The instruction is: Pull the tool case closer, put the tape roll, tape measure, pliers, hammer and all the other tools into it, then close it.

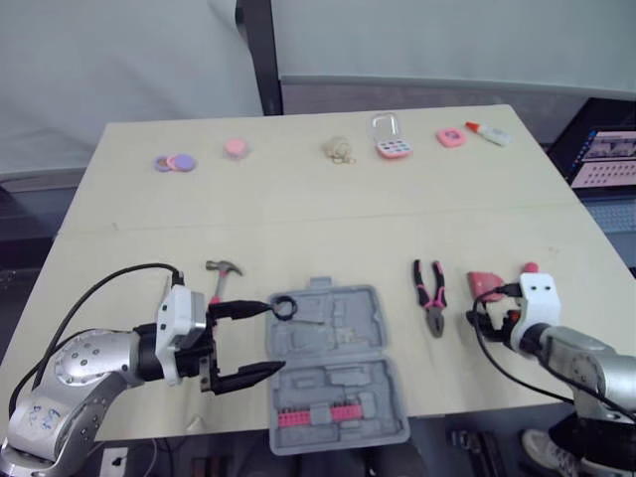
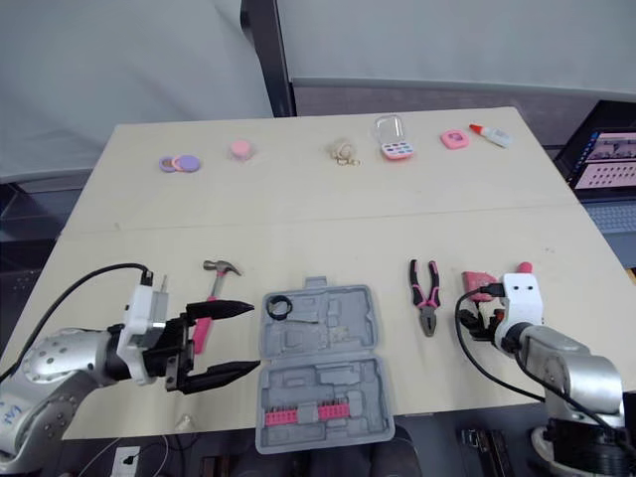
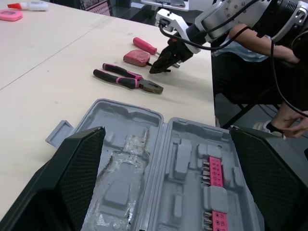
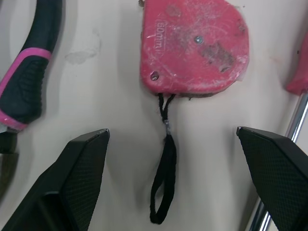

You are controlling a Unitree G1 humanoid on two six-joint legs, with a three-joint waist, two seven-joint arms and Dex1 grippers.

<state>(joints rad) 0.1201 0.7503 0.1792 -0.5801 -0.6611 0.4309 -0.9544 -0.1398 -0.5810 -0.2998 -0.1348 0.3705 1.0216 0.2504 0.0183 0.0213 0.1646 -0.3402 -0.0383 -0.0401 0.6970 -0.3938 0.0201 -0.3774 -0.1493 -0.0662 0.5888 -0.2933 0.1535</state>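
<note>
The left claw [image 1: 273, 338] is gaping wide beside the tool case [image 1: 343, 383]. The right claw [image 4: 172, 131] is standing wide open just beside the tape measure [image 4: 195, 45].

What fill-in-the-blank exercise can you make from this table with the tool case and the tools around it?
The grey tool case lies ___ on the table. The pliers lie between the case and the pink ___. The hammer lies on the case's ___ side. The right gripper is down at the table just beside that pink tool with its fingers ___.
Missing words: open; tape measure; left; open.
</note>
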